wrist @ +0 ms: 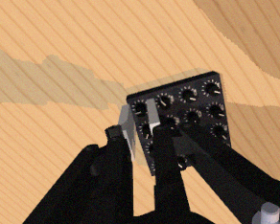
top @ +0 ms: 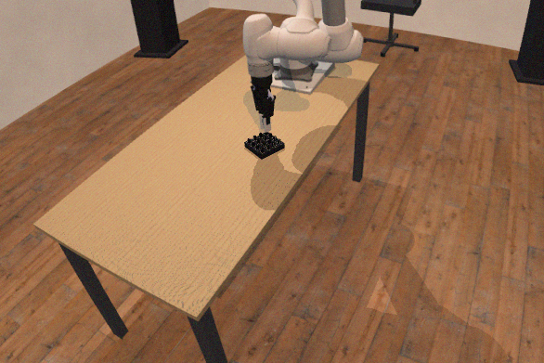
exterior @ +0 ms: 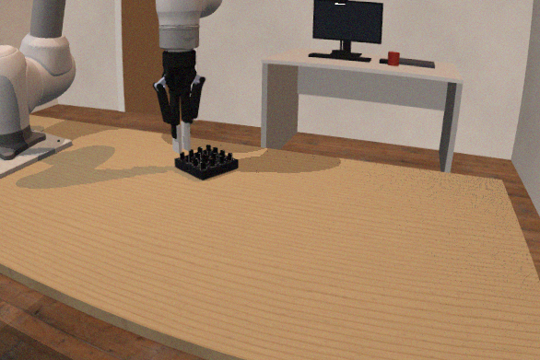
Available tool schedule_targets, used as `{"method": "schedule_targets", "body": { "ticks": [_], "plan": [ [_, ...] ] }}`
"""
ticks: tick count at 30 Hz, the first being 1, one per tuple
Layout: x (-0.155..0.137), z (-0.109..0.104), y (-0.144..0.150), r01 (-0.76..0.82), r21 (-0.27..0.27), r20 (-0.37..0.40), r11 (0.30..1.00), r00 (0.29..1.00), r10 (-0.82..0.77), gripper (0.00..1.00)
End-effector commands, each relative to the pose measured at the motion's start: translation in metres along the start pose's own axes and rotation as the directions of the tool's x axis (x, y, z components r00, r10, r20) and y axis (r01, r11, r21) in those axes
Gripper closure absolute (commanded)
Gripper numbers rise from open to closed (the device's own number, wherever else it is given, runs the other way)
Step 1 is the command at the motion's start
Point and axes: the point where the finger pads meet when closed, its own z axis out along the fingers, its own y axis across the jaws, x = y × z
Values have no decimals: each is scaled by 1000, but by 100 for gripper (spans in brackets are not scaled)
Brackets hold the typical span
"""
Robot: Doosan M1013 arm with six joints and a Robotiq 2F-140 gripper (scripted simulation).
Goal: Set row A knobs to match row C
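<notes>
The black knob box [top: 265, 146] [exterior: 206, 163] [wrist: 203, 105] stands on its feet on the wooden table [top: 162, 205] [exterior: 276, 249] [wrist: 72, 33], with several small black knobs in rows. My gripper [top: 265, 127] [exterior: 181, 148] [wrist: 141, 114] points straight down just above the box's corner nearest the arm's base. Its fingers stand a narrow gap apart, and in the wrist view a corner knob [wrist: 139, 108] shows between the tips. The fingers hold nothing. The knob lines show in the wrist view, but the printed names are too small to read. My fingers hide the knobs beside that corner.
The arm's base plate [top: 302, 82] [exterior: 28, 153] is bolted to the table's far end, close behind the box. The table's right edge [top: 320, 149] runs a short way from the box. A chair, a desk and pedestals stand on the floor away from the table.
</notes>
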Motion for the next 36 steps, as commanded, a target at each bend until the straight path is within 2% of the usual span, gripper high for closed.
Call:
{"method": "schedule_targets", "body": {
  "ticks": [1, 17, 36],
  "plan": [
    [0, 0, 0, 0, 0, 0, 1000, 1000, 0, 88],
    [0, 1, 0, 0, 0, 0, 1000, 1000, 0, 88],
    [0, 13, 0, 0, 0, 0, 1000, 1000, 0, 88]
  ]
}}
